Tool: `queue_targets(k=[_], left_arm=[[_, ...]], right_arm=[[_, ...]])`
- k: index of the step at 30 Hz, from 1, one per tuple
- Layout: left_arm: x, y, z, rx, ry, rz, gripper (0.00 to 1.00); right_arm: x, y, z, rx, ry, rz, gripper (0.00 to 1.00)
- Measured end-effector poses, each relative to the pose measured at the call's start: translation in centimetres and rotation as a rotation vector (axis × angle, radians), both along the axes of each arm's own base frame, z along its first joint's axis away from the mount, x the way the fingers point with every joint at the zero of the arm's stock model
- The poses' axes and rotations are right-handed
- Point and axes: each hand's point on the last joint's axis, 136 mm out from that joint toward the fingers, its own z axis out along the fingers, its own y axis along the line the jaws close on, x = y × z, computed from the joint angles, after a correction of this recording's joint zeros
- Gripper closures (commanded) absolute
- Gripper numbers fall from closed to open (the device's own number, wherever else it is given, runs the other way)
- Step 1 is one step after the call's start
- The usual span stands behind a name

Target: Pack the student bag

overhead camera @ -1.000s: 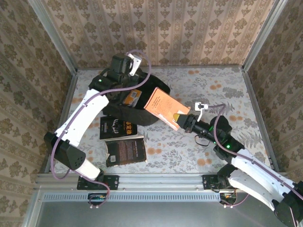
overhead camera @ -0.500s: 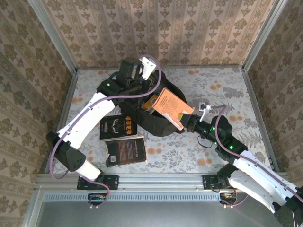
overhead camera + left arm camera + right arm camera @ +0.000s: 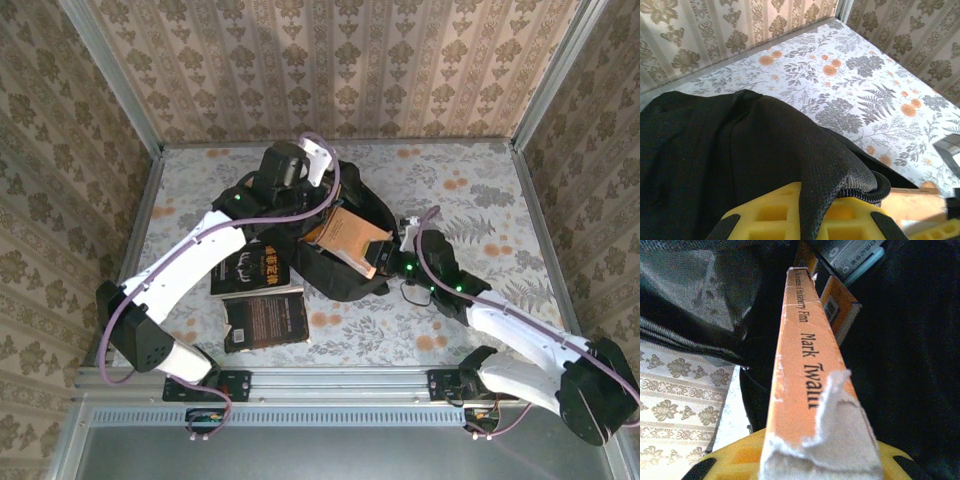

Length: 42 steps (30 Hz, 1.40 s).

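Near the middle of the overhead view, the student bag (image 3: 335,278) is lying on the flowered tablecloth (image 3: 480,190). It is a soft, slumped heap of black woven fabric with its mouth gaping open.

The left claw (image 3: 810,220) is pinching the bag's rim. In its wrist view, the fine mesh-like cloth is running down between the two yellow ribbed pads (image 3: 765,215), which are closed tight on it, and a corded edge is curling at the lower right.

The right claw (image 3: 385,262) is clamping the lower end of an orange book (image 3: 350,238), a worn paperback. In the right wrist view its spine is reading "Mark Twain", and the paper is peeling away in a torn white flap just above the yellow pads. The book is standing tilted inside the bag's opening, beside a second orange-edged book (image 3: 840,307) deeper in.

Two dark-covered books (image 3: 250,268) are lying flat and glossy on the cloth at the lower left of the bag, one just below the other.

A second ago the orange book was hovering above the bag's right edge, with its whole cover facing up. Now it is sitting lower and further left, partly swallowed by the opening. The left arm has swung rightward, pulling the bag along with it, and the right arm has stretched further in towards the centre.
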Motion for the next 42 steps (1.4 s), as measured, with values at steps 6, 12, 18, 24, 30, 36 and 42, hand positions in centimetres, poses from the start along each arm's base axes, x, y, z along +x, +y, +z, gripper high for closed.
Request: queue_targets(k=[6,12,18,24,30,36,42], left_arm=[[-0.7,-0.5,-0.2,-0.001,0.013,-0.021,1.0],[-1.3,-1.0,-0.2,-0.002,0.019,-0.044,1.0],[-1.4,-1.3,-0.1,-0.007,0.023,-0.055,1.0],[-0.7,-1.5,0.1,-0.01,0.03,-0.04,1.0],[0.4,-0.8,0.5,-0.023,0.03,-0.007,1.0],[2.1,0.8,0.7,-0.048,0.037,0.033,1.0],[4.8,2.3,0.3,-0.072,0.054,0.083,1.0]], right_arm=[[1.9,1.4,-0.9,0.013,0.02,-0.001,1.0],[5.2,4.0,-1.3,0.019,0.045,0.0,0.97],[9.3,8.1,-3.3,0.026,0.051,-0.03,0.72],[14.0,11.7,-5.4,0.073,0.017,-0.067,0.54],[15.5,12.5,-4.2,0.102,-0.056,-0.051,0.31],[12.5,10.0,-2.8,-0.036,-0.095,0.001,0.3],[8.7,5.9,0.6,-0.141,-0.186,-0.005,0.31]])
